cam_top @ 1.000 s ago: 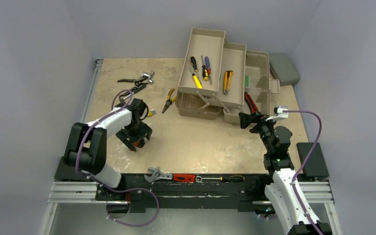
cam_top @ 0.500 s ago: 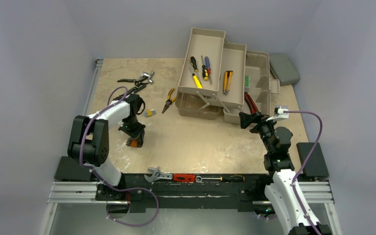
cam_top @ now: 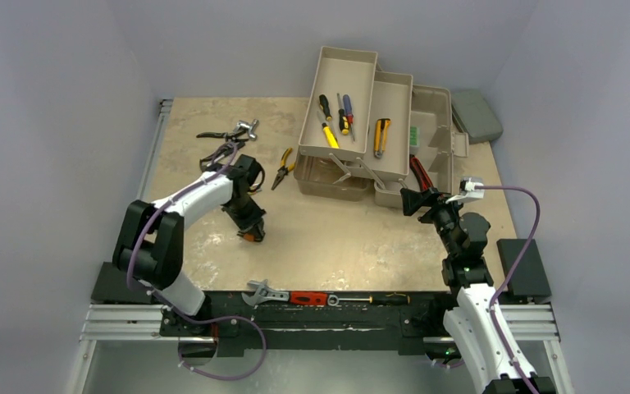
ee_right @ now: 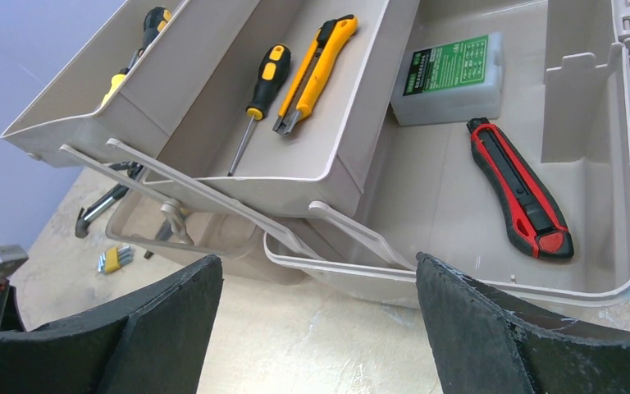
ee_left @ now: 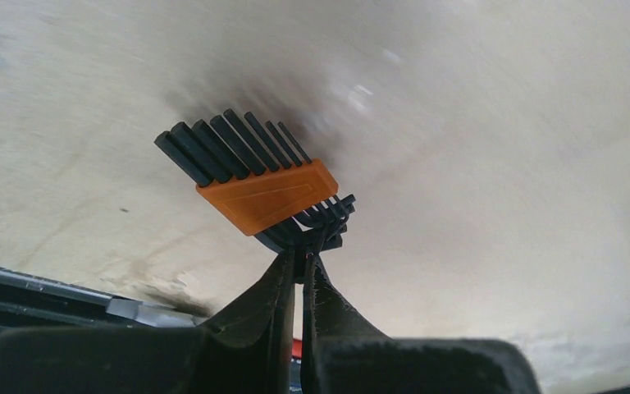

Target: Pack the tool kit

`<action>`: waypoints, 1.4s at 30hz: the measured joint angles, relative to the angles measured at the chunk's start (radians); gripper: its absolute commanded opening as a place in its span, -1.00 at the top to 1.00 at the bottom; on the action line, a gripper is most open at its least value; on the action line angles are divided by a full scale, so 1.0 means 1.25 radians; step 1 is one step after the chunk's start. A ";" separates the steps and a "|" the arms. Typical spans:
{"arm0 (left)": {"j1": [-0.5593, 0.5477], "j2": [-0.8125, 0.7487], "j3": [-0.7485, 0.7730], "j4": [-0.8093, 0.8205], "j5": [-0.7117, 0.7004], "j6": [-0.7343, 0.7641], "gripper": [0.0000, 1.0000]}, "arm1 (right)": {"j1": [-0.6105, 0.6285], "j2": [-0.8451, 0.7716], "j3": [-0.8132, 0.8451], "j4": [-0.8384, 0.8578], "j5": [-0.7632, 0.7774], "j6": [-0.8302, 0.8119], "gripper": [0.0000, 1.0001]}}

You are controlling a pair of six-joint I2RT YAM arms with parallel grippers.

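Note:
The beige toolbox stands open at the back, its fold-out trays spread to the left. In the trays lie screwdrivers and a yellow utility knife. A red utility knife and a green-labelled case lie in the box bottom. My left gripper is shut on the bent ends of a black hex key set in an orange holder, just above the table. My right gripper is open and holds nothing, low in front of the toolbox.
Yellow-handled pliers lie left of the trays, with black pliers and a metal tool behind them. A small yellow hex key set lies near the pliers. A grey case sits at the back right. A wrench and other tools line the front rail.
The left gripper closed on the orange hex key set and carried it to the right, toward the toolbox. The right arm stayed still.

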 measured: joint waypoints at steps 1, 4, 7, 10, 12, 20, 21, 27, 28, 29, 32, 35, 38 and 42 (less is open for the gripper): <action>-0.026 -0.009 0.013 -0.001 0.000 0.009 1.00 | 0.000 0.000 0.000 0.000 0.000 0.000 -0.73; -0.081 -0.056 0.055 -0.002 -0.015 0.040 1.00 | 0.000 0.000 0.000 -0.002 0.000 0.000 -0.73; -0.093 -0.149 0.062 -0.009 -0.059 0.050 1.00 | 0.000 0.000 0.000 -0.004 0.000 0.000 -0.73; -0.093 -0.258 0.062 -0.013 -0.094 0.073 1.00 | 0.000 0.000 0.000 -0.004 0.000 0.000 -0.73; -0.100 -0.328 0.062 0.009 -0.094 0.112 1.00 | 0.000 0.000 0.000 -0.004 0.000 0.000 -0.73; -0.157 -0.415 0.118 0.167 0.030 0.292 1.00 | 0.000 -0.002 0.000 -0.006 0.000 -0.002 -0.73; -0.162 -0.404 0.143 0.174 0.045 0.306 1.00 | 0.000 -0.002 0.000 -0.006 0.000 -0.002 -0.73; -0.185 -0.235 0.417 0.210 0.145 0.396 1.00 | 0.000 -0.002 0.000 -0.007 0.000 -0.002 -0.73; -0.187 -0.197 0.469 0.213 0.160 0.406 1.00 | 0.000 -0.002 0.000 -0.008 0.000 -0.002 -0.73; -0.187 -0.160 0.515 0.217 0.173 0.414 1.00 | 0.000 -0.002 0.000 -0.008 0.000 -0.002 -0.73; -0.191 -0.046 0.643 0.209 0.204 0.427 1.00 | 0.000 -0.002 0.000 -0.009 0.000 -0.002 -0.73; -0.191 0.077 0.786 0.180 0.226 0.431 1.00 | 0.000 -0.002 0.000 -0.009 0.000 -0.002 -0.73; -0.192 0.186 0.914 0.154 0.239 0.432 1.00 | 0.000 -0.002 0.000 -0.009 0.000 -0.002 -0.72; -0.192 0.288 1.020 0.134 0.242 0.432 1.00 | 0.000 -0.002 0.000 -0.009 0.000 -0.002 -0.73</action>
